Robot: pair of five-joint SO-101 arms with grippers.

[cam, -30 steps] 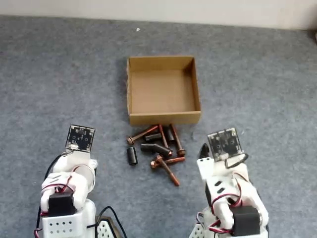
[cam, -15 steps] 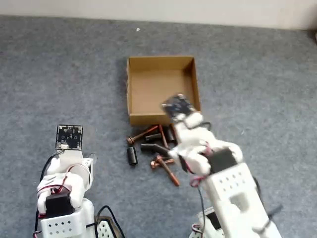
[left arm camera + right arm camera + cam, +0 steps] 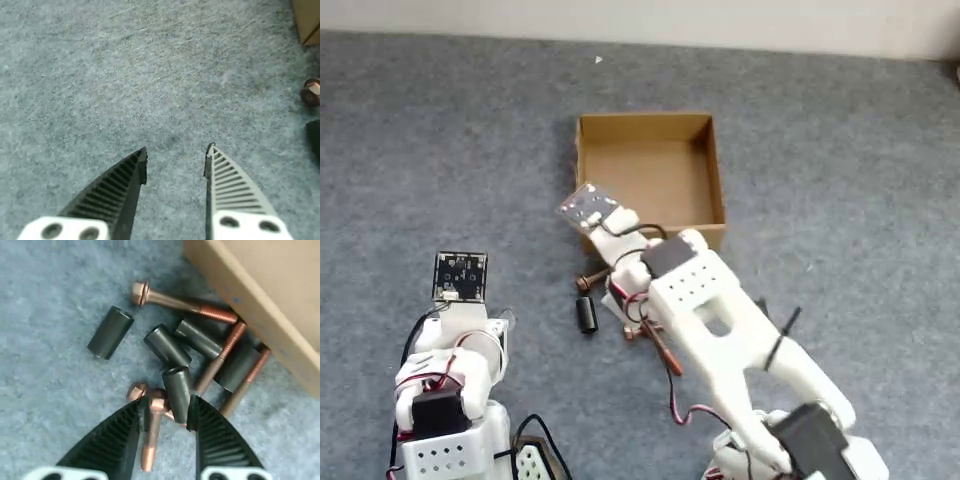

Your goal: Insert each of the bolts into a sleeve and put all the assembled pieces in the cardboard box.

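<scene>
Several copper bolts (image 3: 185, 302) and black sleeves (image 3: 167, 346) lie in a loose pile against the front wall of the cardboard box (image 3: 260, 295). One sleeve (image 3: 110, 332) lies apart from the pile, also seen from above as the lone sleeve (image 3: 586, 314). My right gripper (image 3: 168, 402) hangs open just over the pile, its fingers on either side of the near end of a sleeve (image 3: 176, 387), with a bolt (image 3: 152, 430) beside it. The right arm (image 3: 690, 290) covers most of the pile from above. My left gripper (image 3: 176, 150) is open over bare carpet.
The cardboard box (image 3: 645, 118) stands open-topped on the grey carpet behind the pile. The left arm (image 3: 455, 340) sits folded at the front left. A bolt head (image 3: 311, 91) and the box corner (image 3: 309, 20) lie off to one side of the left gripper.
The right arm swung from its folded spot at the front right, forward and leftward, until it stands over the pile. The left arm's wrist shifted slightly, then stayed still.
</scene>
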